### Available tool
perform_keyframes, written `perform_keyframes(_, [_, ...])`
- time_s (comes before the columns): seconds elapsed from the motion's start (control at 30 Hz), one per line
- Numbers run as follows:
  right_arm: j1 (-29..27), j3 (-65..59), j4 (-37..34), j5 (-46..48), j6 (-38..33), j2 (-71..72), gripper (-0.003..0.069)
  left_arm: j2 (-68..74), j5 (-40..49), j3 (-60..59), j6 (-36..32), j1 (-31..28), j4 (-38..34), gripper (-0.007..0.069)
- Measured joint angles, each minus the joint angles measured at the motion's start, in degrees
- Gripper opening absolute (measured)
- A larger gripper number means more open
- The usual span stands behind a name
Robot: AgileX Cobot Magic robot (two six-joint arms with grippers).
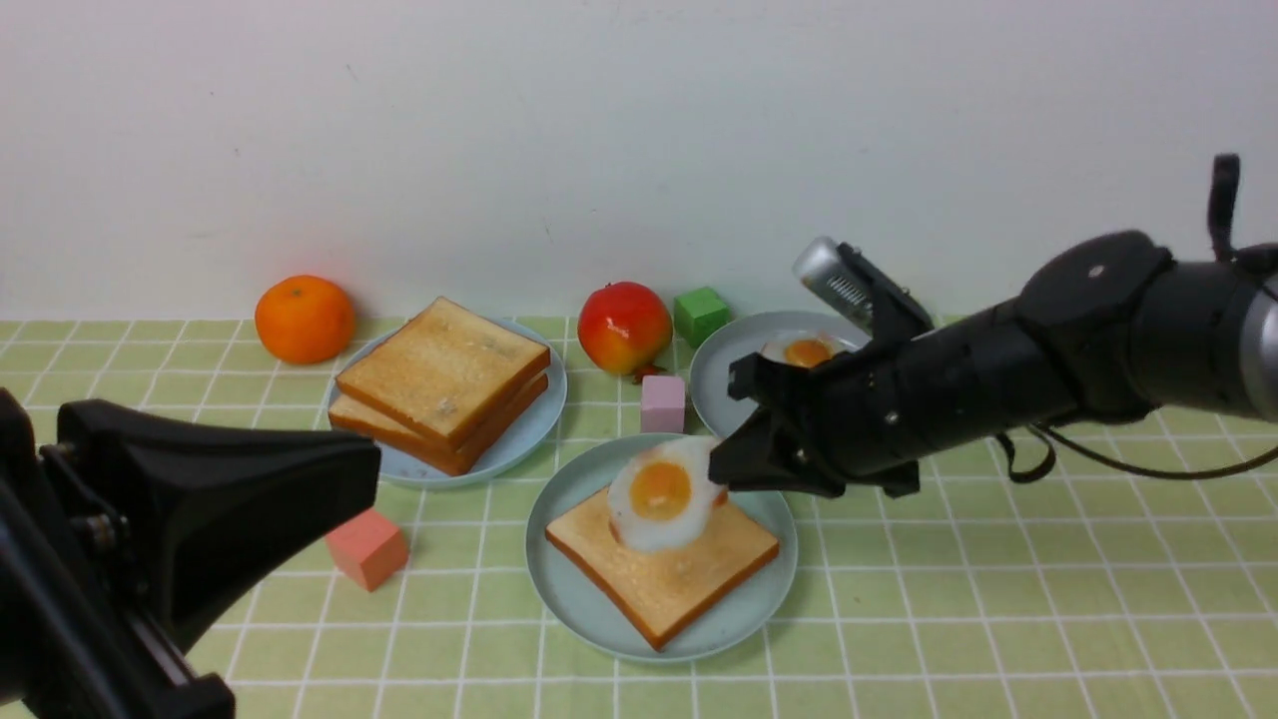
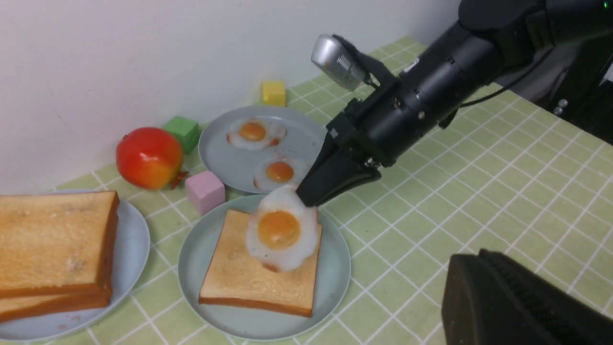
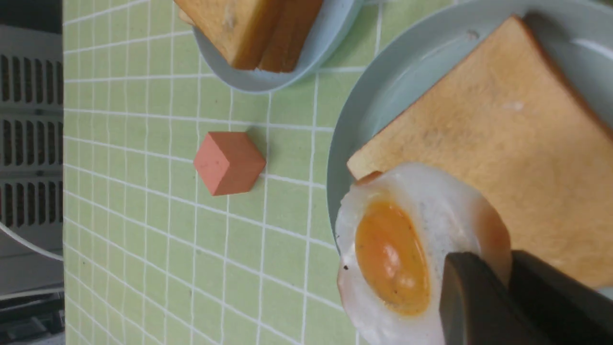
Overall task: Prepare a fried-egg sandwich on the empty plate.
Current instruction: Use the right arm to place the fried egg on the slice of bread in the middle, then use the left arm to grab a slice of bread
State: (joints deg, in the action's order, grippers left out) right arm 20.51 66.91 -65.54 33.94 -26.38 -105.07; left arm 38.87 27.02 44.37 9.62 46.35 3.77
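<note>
The pale mint plate [image 1: 559,599] sits at the table's centre with one toast slice [image 1: 689,574] lying flat on it. My right gripper [image 1: 717,469] is shut on the rim of a fried egg [image 1: 661,494] and holds it tilted just above the toast's far corner. The right wrist view shows the egg [image 3: 397,254] pinched between the fingers [image 3: 469,297] over the toast [image 3: 503,143]. The left wrist view shows the egg [image 2: 280,232] over toast [image 2: 249,273] and plate [image 2: 335,273]. My left gripper [image 1: 371,467] is shut and empty, raised at the near left.
Two stacked toast slices [image 1: 444,384] lie on a sky-blue plate [image 1: 529,429]. A greyer plate [image 1: 729,369] behind holds two more eggs [image 2: 252,132]. An orange [image 1: 305,318], red fruit [image 1: 624,325], and green [image 1: 701,315], pink [image 1: 663,402], salmon [image 1: 367,547] and yellow [image 2: 274,92] cubes stand around.
</note>
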Motion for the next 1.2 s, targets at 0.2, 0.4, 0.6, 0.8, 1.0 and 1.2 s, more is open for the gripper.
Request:
perform_keyframes(0.2, [1.3,-0.3,-8.0,-5.4,-2.2,-4.1,0.0086,0.0,0.5,0.0,0.0,0.0,0.0,-0.001])
perform_keyframes(0.4, [1.2,-0.3,-9.1,-5.2,-2.2,-7.6,0.0096,0.0,0.8,0.0,0.0,0.0,0.0,-0.001])
perform_keyframes(0.6, [1.2,-0.4,-8.6,-4.2,-2.1,-7.9,0.0238,0.0,0.8,0.0,0.0,0.0,0.0,-0.001])
perform_keyframes(0.8, [-1.3,-0.4,-1.0,-3.1,-1.1,-2.9,0.0439,0.0,1.8,0.0,0.0,0.0,0.0,-0.0006])
perform_keyframes(1.0, [-8.0,-0.4,13.9,2.0,5.7,9.8,0.0374,3.6,5.3,0.0,2.0,0.0,0.0,-0.0004])
perform_keyframes(1.2, [-9.6,-0.4,35.3,16.0,14.1,26.4,0.0162,14.6,5.5,0.1,7.1,-0.1,1.0,-0.0003])
